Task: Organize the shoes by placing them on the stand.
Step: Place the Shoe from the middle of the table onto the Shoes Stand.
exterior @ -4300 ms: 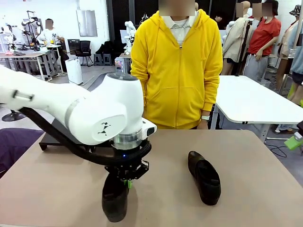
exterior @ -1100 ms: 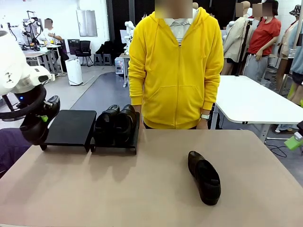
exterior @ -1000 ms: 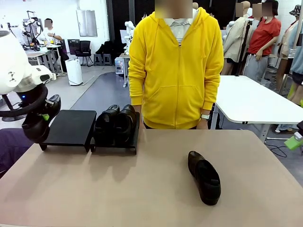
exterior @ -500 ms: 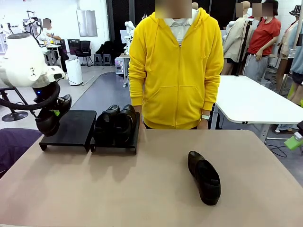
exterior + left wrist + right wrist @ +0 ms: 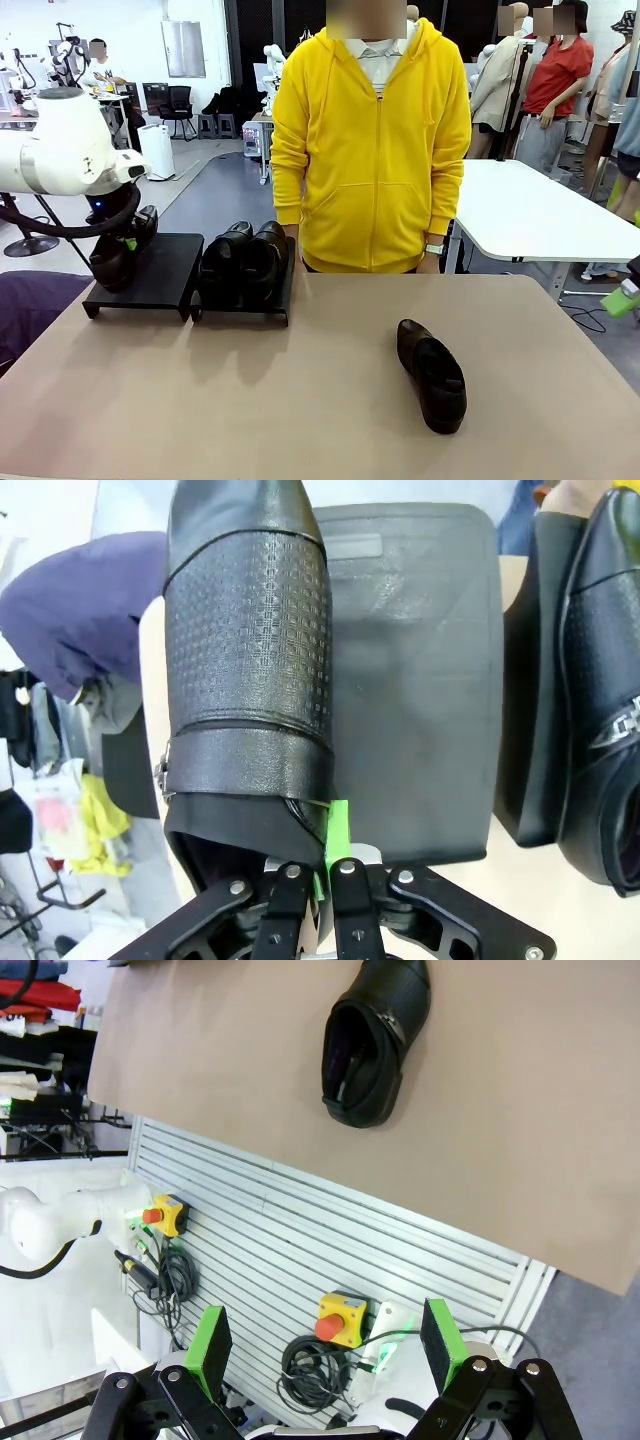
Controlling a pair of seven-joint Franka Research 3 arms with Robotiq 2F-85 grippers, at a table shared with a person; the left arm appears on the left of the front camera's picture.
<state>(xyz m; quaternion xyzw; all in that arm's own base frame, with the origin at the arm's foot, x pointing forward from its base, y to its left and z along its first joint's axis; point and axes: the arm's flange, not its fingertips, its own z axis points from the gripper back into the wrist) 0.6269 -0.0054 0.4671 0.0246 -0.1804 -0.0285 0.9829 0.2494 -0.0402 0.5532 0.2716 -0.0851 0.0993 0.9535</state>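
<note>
Front view first: the left arm came in from the left, and the left gripper point(image 5: 126, 243) was pressed together on the back rim of the held shoe point(image 5: 109, 264). That shoe hung about level over the left part of the left platform point(image 5: 160, 272), which sat at the table's far left. Whether its sole was touching the platform, I could not tell. Just beside it to the right stood the right platform point(image 5: 243, 313), loaded with a pair of shoes point(image 5: 245, 260) set side by side. The lone shoe point(image 5: 432, 375) lay flat on the table point(image 5: 300, 400) at the near right, well apart from both platforms. A person point(image 5: 372, 140) in a yellow hoodie stood at the far edge.

On to the left wrist view: the green-padded fingers point(image 5: 338, 830) met on the collar of the held shoe point(image 5: 248, 650), with a thin edge of leather nipped between them. Its textured upper ran away from the camera, along one side of the bare left platform point(image 5: 420, 680). One shoe of the pair point(image 5: 600, 710) showed at the picture's edge.

Right wrist view: the right gripper point(image 5: 325, 1345) was spread wide, nothing between its pads, hanging off the near edge of the table point(image 5: 520, 1110). The lone shoe point(image 5: 375, 1040) lay out on the tabletop, opening towards the camera.
</note>
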